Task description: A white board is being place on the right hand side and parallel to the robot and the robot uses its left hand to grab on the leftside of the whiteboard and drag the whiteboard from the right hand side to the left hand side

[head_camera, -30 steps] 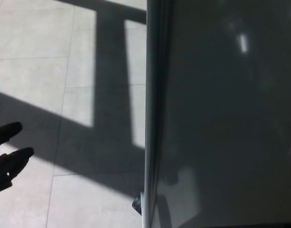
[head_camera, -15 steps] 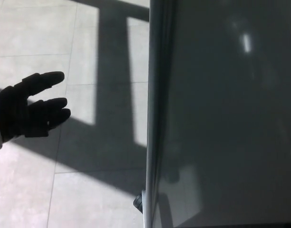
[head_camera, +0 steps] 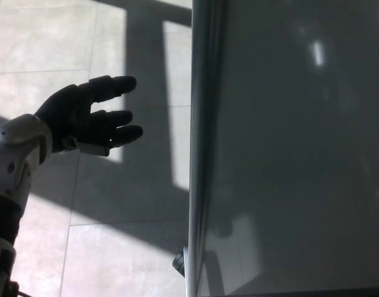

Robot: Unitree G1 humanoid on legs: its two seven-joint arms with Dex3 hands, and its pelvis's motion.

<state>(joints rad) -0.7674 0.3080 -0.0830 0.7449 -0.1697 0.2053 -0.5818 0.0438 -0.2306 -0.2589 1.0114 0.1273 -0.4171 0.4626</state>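
Whiteboard (head_camera: 288, 148): one, large, standing upright. It filled the right half of the head view from top to bottom. Its grey, glossy face lay in shade and carried a faint bright reflection near the top. Its pale left edge (head_camera: 199, 148) ran almost straight down the middle of the view.

Castor or foot fitting (head_camera: 179, 265): one, small and dark, seen at the bottom of that left edge, just against the frame. Its exact form could not be made out.

Left hand (head_camera: 90, 116): one, black, entering from the left on a forearm (head_camera: 19, 167) with a pale grey wrist casing. The hand was held up above the floor, palm showing, pointing toward the board's edge. The fingers (head_camera: 118, 83) were spread and released, holding nothing. The fingertips were near the whiteboard's left edge but apart from it, with a clear strip of floor between.

Right hand: not seen anywhere.

Floor (head_camera: 41, 49): light tiles with thin joint lines, lit by sun in patches. Broad dark shadows (head_camera: 143, 93) crossed it, one upright band running alongside the board and another slanting across the lower left.
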